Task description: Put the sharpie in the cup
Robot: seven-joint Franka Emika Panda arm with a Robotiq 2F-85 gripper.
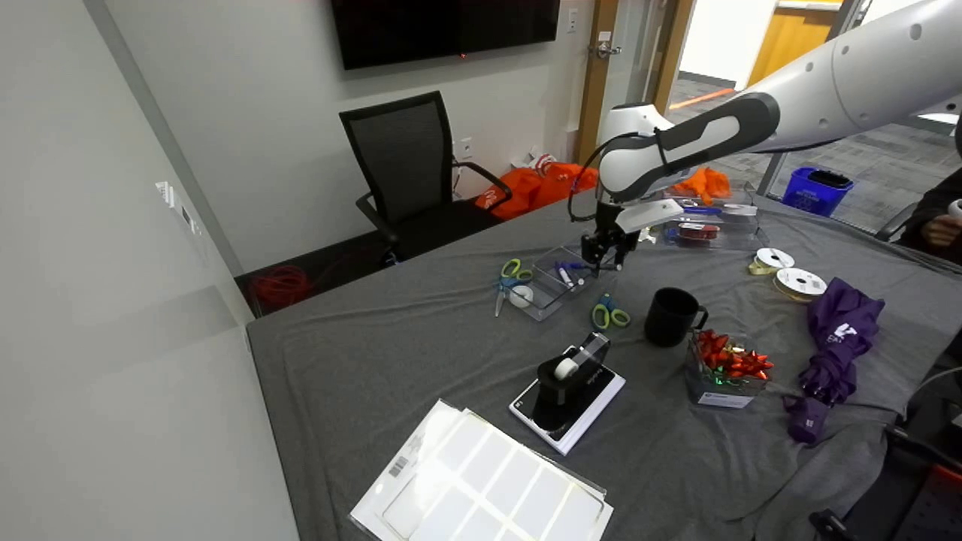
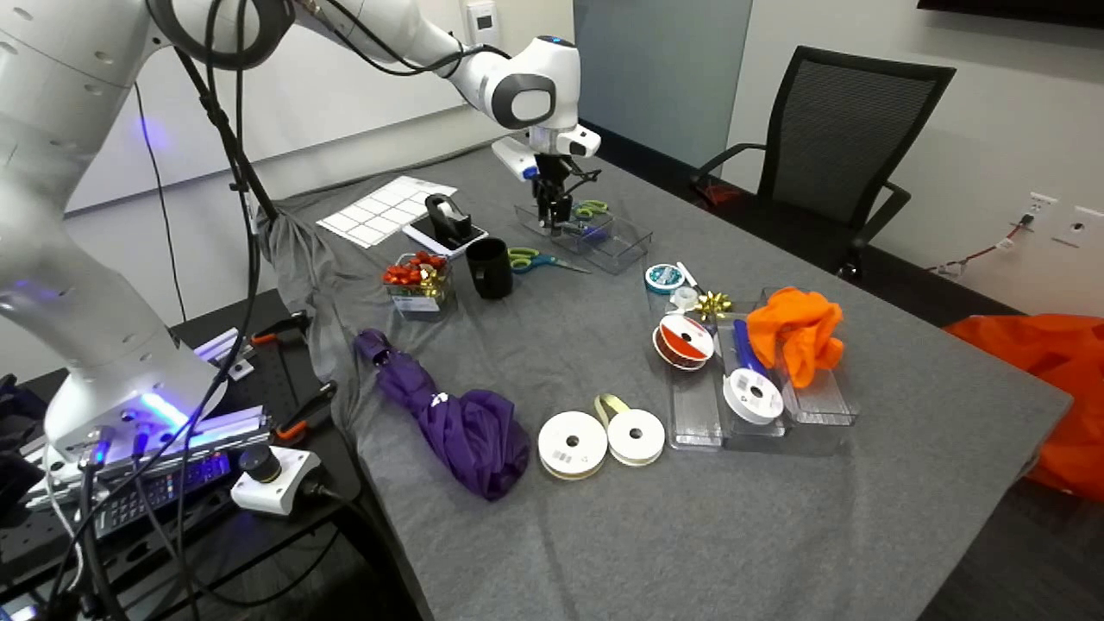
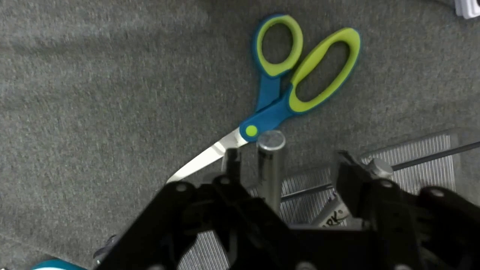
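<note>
The cup is a glossy black mug (image 1: 671,318) standing upright on the grey cloth; it also shows in an exterior view (image 2: 490,269). My gripper (image 3: 285,159) is low at the clear tray (image 1: 543,309), away from the cup. Its fingers are apart. A grey-barrelled marker, the sharpie (image 3: 271,165), stands between them in the wrist view, close to the left finger, with a gap to the right finger. Its lower part is hidden by the gripper. Another marker with handwriting (image 3: 332,216) lies in the tray. The gripper also shows in both exterior views (image 1: 605,259) (image 2: 554,224).
Blue-green scissors (image 3: 270,116) lie beside the tray. A tape dispenser (image 1: 567,376) sits on books (image 1: 594,398). A bin of bows (image 1: 727,376) stands beside the cup. A purple umbrella (image 2: 457,423), ribbon spools (image 2: 573,444) and another clear tray (image 2: 694,423) lie on the table.
</note>
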